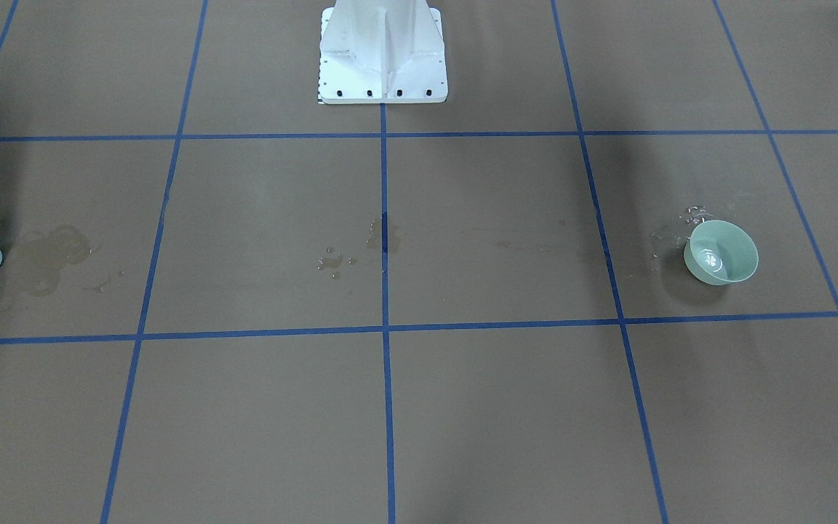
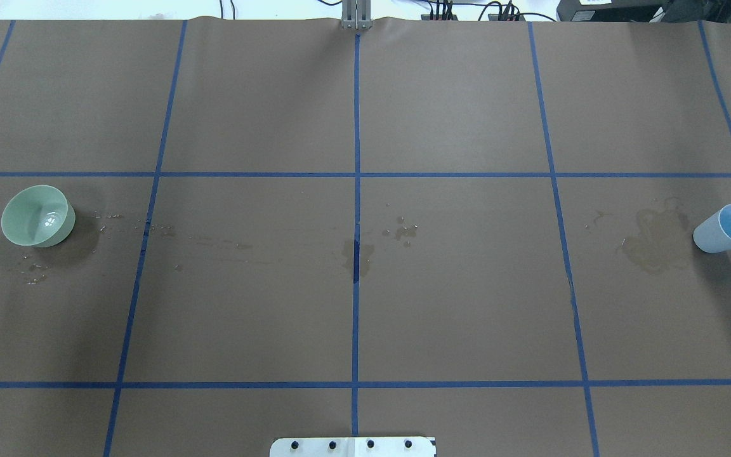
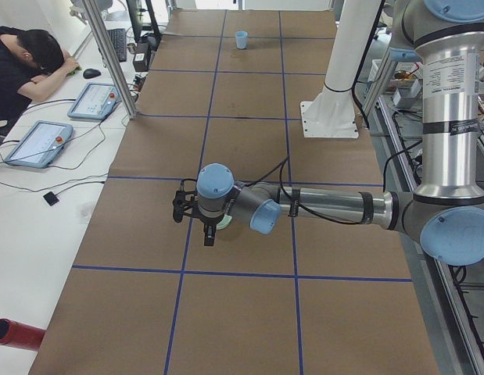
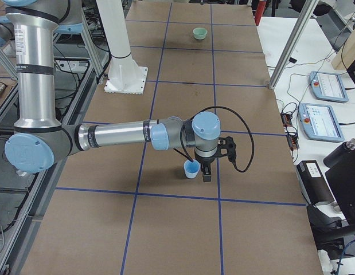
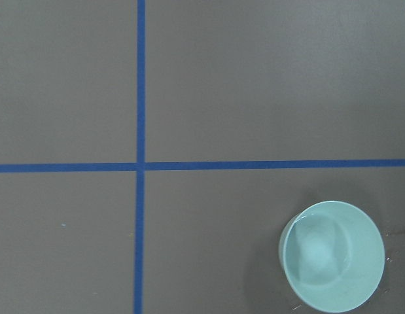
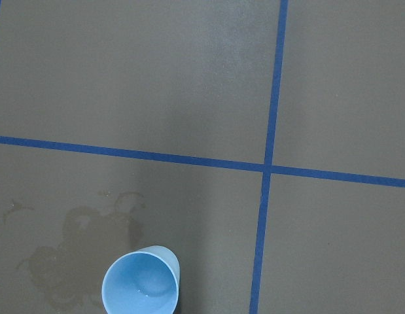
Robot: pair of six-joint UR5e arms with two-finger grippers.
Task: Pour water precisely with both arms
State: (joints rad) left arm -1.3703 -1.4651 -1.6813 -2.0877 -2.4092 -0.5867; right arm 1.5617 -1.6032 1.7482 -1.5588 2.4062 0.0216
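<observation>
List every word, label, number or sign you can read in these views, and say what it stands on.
Nothing can be read in any view.
Left arm: sticker on its upright tube, print too small to read.
Right arm: sticker on its upright tube, print too small to read.
Pendants beside the table: screens blurred.
Green bowl and blue cup: no markings show.

Left arm, right arm outstretched; scattered water droplets

Bowl at table left end, cup at right end, water spots between
</observation>
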